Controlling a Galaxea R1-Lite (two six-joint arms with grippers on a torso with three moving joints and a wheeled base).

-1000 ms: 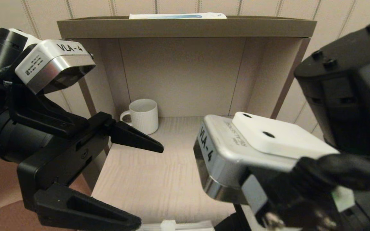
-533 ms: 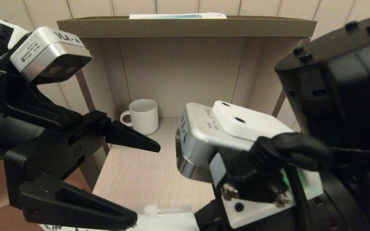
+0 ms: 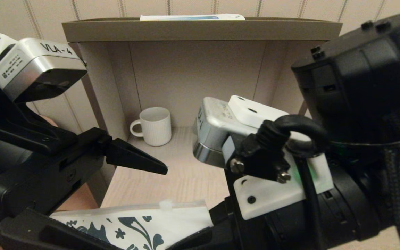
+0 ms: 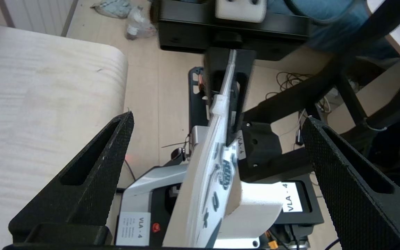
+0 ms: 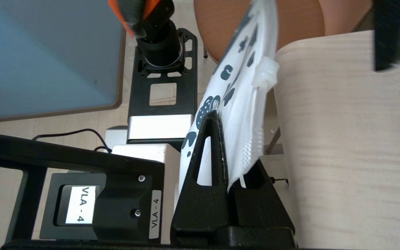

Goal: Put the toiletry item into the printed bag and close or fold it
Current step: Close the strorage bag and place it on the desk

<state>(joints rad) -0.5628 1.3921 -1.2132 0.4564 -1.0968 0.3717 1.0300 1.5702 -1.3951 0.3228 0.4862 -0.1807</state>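
Right gripper [image 3: 217, 225] sits low in the head view, in front of the white mug [image 3: 155, 125], one finger showing in front of the bag at the bottom edge; the printed bag [image 3: 134, 225] juts out from it with its zip-strip edge toward the mug. Left gripper [image 3: 116, 201] is spread wide to the mug's near left, one finger above the bag and one below, empty. A white-and-blue box [image 3: 192, 17] lies on top of the wooden shelf unit [image 3: 200, 29] above the mug.

From the left wrist view, the left gripper's fingers [image 4: 92, 173] stand far apart on either side of the bag [image 4: 207, 180], touching nothing, while the right gripper [image 4: 228, 100] pinches the bag's far end.

Seen from the right wrist, the right gripper's fingers [image 5: 217, 166] are clamped together on the bag's [image 5: 245, 97] edge beside the zip slider, off the shelf's front edge.

No small white tube appears in any view, and I cannot tell whether it is already inside. Judging by this, the bag is held up for handling; the closing or folding appears to remain.
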